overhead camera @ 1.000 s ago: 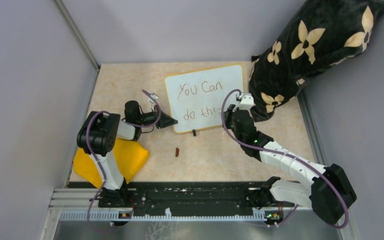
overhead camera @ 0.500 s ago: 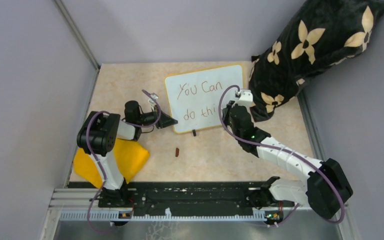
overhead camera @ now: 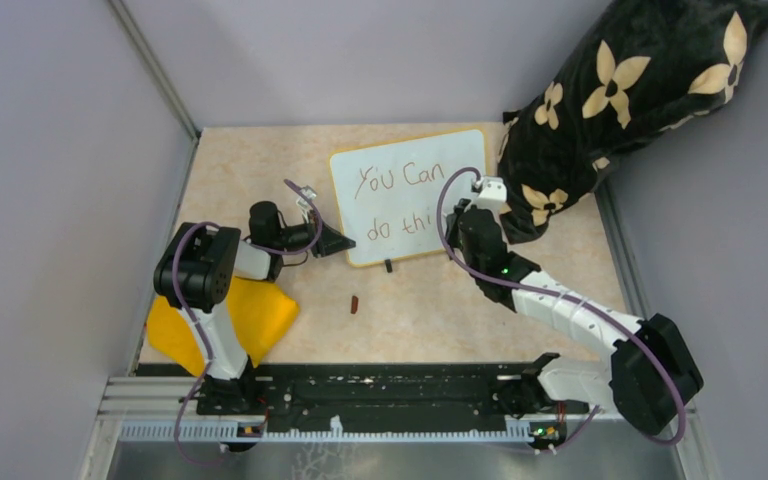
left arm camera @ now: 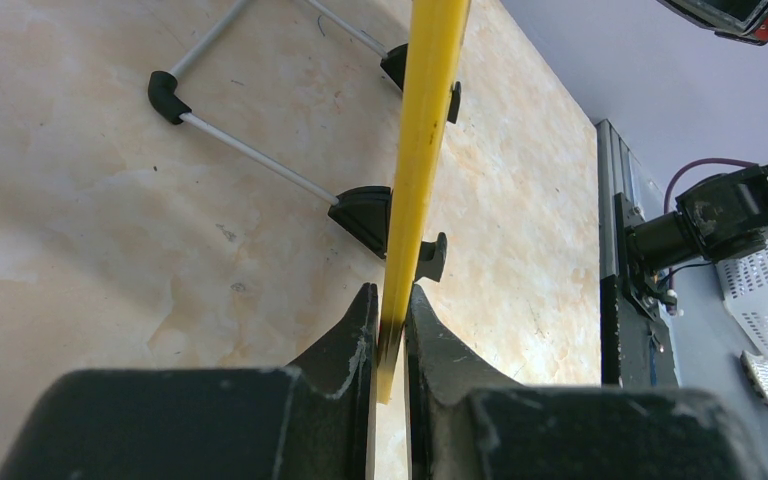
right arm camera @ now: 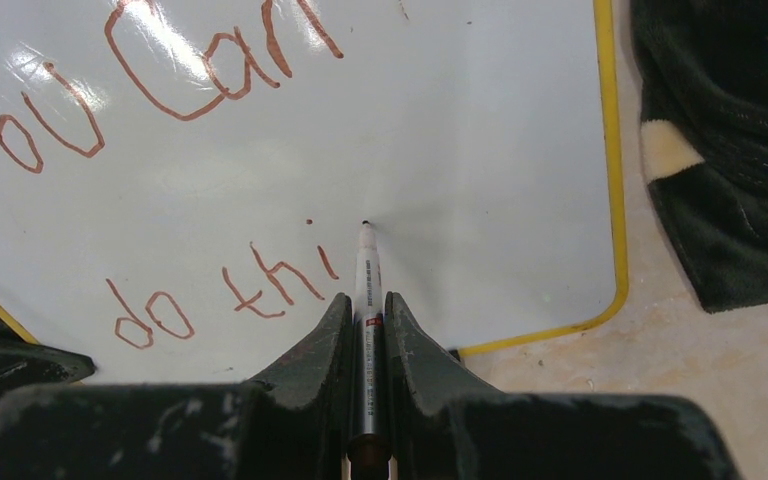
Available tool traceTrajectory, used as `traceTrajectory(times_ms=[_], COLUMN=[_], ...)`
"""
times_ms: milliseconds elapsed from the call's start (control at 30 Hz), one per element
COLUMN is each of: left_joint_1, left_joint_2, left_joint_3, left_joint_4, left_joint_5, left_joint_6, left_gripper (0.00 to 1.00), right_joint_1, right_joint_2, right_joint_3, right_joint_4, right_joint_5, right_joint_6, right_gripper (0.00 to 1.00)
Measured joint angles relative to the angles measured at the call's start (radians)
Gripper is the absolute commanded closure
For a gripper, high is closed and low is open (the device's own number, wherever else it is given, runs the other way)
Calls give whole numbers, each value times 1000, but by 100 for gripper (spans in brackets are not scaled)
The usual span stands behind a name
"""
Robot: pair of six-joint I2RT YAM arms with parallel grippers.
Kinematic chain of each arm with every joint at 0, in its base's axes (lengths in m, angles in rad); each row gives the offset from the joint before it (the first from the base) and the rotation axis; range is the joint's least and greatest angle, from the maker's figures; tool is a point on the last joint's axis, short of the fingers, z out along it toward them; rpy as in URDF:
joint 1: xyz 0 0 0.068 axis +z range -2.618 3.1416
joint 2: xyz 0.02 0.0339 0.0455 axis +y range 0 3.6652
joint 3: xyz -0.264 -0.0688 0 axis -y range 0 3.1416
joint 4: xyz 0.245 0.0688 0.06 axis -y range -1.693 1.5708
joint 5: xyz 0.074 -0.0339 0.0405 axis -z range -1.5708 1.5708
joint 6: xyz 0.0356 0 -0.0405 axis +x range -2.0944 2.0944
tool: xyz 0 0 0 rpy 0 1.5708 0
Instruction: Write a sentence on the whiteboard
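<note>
— Right side?
— My right gripper (right arm camera: 365, 305) clamps the marker (right arm camera: 366, 262), tip at the whiteboard (right arm camera: 460, 120), just right of "do thi" in the sentence (overhead camera: 398, 200).
— Left?
— My left gripper (left arm camera: 390, 305) pinches the whiteboard's yellow edge. It stands mid-table on the beige marbled tabletop (overhead camera: 250, 170), beside a flowered cushion (overhead camera: 620, 90), with grey walls (overhead camera: 60, 150) around.

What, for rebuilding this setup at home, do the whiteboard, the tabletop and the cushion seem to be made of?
Whiteboard: glossy white coated panel, shown by the glare on it; thin yellow frame, probably plastic. Tabletop: beige marbled pattern, smooth and matte, likely laminate. Cushion: soft black plush fabric with cream flowers, fuzzy at its edges.
</note>
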Motion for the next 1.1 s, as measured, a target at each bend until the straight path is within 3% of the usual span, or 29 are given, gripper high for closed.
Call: traceTrajectory(times_ms=[1100], left_joint_1=[-6], left_joint_2=[0], left_joint_3=[0], left_joint_4=[-2], left_joint_5=[-2], left_joint_6=[3], left_gripper=[100], right_joint_1=[0], right_joint_2=[5], right_joint_3=[-16], right_joint_4=[-14], right_joint_5=[-49], right_joint_6=[2], right_gripper=[100])
